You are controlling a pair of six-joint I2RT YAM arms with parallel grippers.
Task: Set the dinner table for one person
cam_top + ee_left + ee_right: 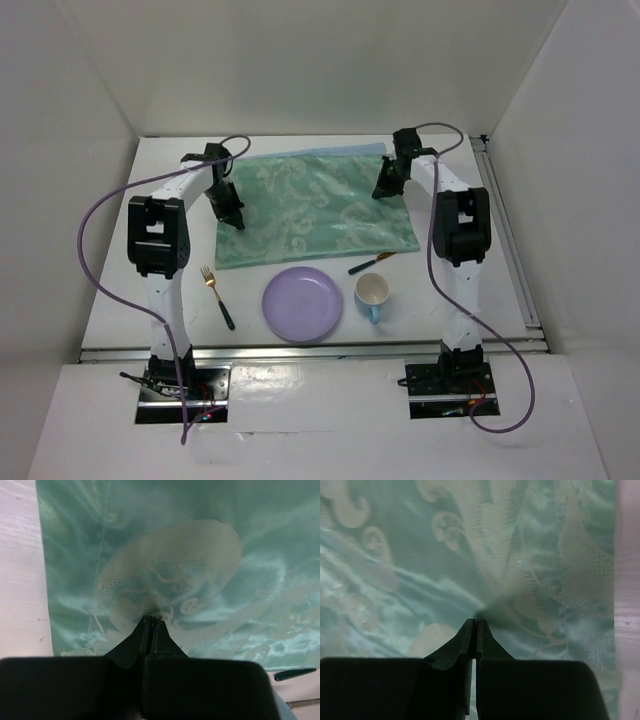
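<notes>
Barely started imo: left gripper (232, 215) and right gripper (385, 188) are both pinched shut on the green patterned satin cloth (315, 205) mid-frame on the plain white rectangular tabletop (480, 290), with the round purple plate (302, 303) lower centre, not yet placed.

A glossy satin sheen is being shown by the green cloth (315, 205), while its paler woven pattern is being seen as matt and finely textured. The white counter (500, 280) is being seen as matt and faintly grained. A smooth, plastic-looking finish is being shown by the lilac plate (302, 303), and matt black plastic by the left tool (151, 620) and the right tool (474, 621).
</notes>
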